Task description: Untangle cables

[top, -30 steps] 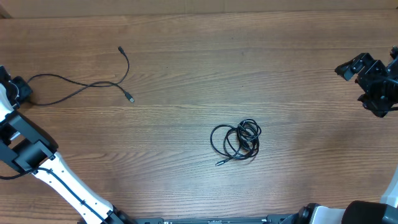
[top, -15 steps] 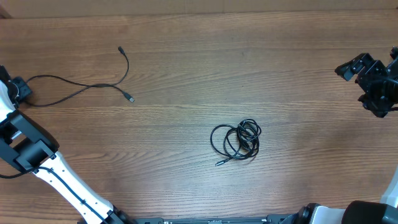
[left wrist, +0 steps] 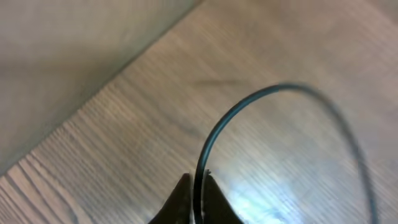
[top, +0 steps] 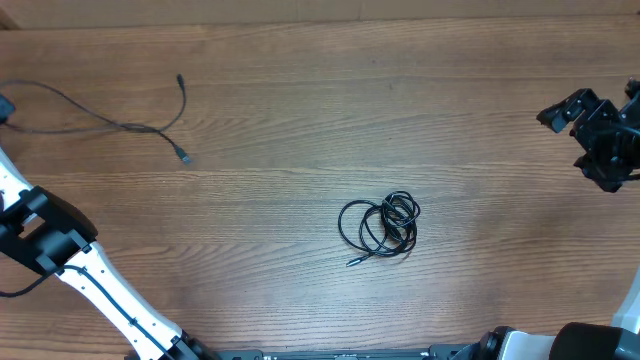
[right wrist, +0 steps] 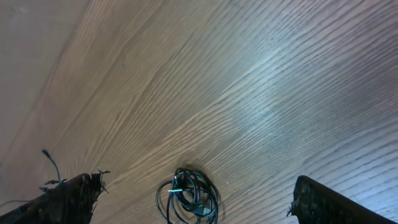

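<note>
**Loose cable dragged toward the left edge; coil untouched**

Since a second ago, the loose cable has slid left and slightly up the table, and the left gripper pulling it has gone almost off the overhead's left border. The coiled cable and the right gripper have not shifted.

My left wrist camera shows the left fingers pinched tight on the loose cable, which arcs up out of them and over to the right, blurred. The table's edge runs diagonally close by in that view, so there is little room left on that side. The right gripper hangs near the right edge with its fingers spread wide and nothing between them. Bare wood lies between it and the coil.

From overhead, the loose cable's long axis runs roughly left to right. It starts at the left border, and its two free ends fan out, one plug pointing toward the far edge and the other toward the near side. The coiled cable sits right of centre, well apart from the loose one, as a compact bundle of overlapping loops with a short tail pointing to the near left.

The wooden table has grain running left to right, with glare in both wrist views. Beyond its edge I see only a pale, blurred surface.
</note>
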`<move>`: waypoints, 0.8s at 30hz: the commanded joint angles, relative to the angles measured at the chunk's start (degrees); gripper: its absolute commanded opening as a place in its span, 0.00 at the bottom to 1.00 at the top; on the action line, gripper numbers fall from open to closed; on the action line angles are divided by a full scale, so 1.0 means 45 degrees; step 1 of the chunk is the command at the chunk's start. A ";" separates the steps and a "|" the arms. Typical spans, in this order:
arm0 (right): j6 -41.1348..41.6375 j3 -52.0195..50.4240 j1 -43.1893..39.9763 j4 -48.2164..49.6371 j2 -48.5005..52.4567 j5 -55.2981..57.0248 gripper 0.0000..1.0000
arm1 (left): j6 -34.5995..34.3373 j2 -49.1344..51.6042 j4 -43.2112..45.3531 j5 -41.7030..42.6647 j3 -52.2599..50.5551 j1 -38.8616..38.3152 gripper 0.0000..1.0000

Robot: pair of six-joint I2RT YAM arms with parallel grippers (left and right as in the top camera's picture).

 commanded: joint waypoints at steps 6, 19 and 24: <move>-0.0107 0.0005 0.0063 -0.0087 -0.0078 0.0350 1.00 | -0.1185 -0.0243 -0.0656 0.0325 0.0199 -0.0087 1.00; -0.0102 0.0005 0.0063 0.0126 -0.0078 0.0345 1.00 | -0.2297 -0.0155 -0.4954 0.1103 0.0199 -0.1205 1.00; -0.0107 0.0005 0.0063 0.0141 -0.0078 0.0350 1.00 | -0.3118 -0.0117 -0.6455 0.1039 0.0199 -0.2516 1.00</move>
